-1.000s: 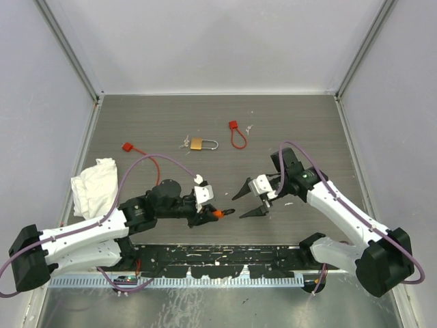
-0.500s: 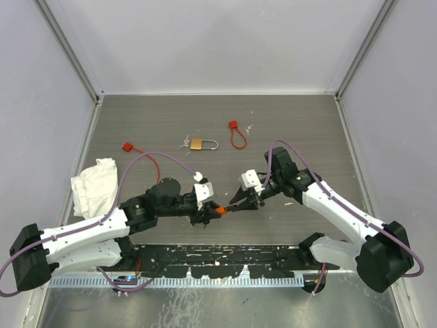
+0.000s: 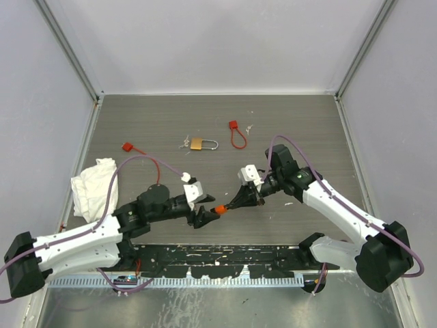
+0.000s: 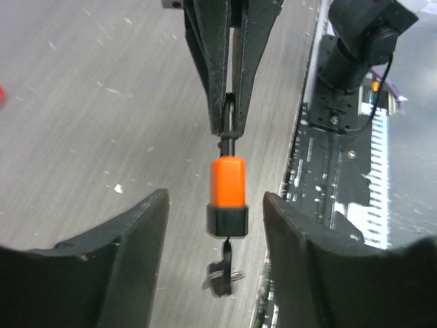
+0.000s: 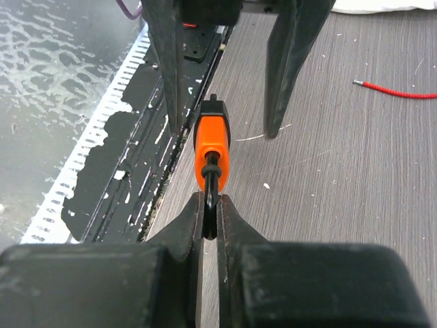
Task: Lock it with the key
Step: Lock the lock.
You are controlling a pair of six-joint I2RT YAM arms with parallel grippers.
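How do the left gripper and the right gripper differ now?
The left gripper stands open, with a gap on each side of the key bunch; the right gripper is shut on its thin black end. The right gripper alone holds it; the left gripper touches nothing. Both are black and face each other.

You have a matt, grey wood-grain table, scuffed with pale scratches. The padlock looks brass, its shackle shiny metal. The rag is soft white cloth. The key bunch carries a smooth orange plastic sleeve; the fingers beside it are matt black plastic.
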